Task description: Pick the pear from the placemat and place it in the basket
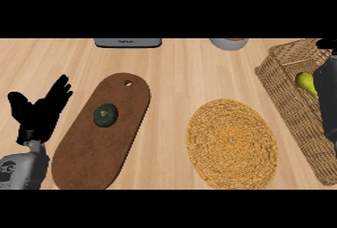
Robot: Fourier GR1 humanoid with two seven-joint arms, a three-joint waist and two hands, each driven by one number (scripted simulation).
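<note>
Lying inside the wicker basket (293, 102) at the right edge, the yellow-green pear (305, 83) is partly hidden by the right hand (327, 78); whether its fingers are apart or clamped cannot be told. The round woven placemat (232, 142) sits beside the basket. The left hand (41, 111) rests at the left, fingers spread, near a brown cutting board (99, 138) carrying a dark green fruit (105, 115).

Pear (305, 83) half hidden by right robot hand (327, 84) — basket (289, 95) cut off at edge.
</note>
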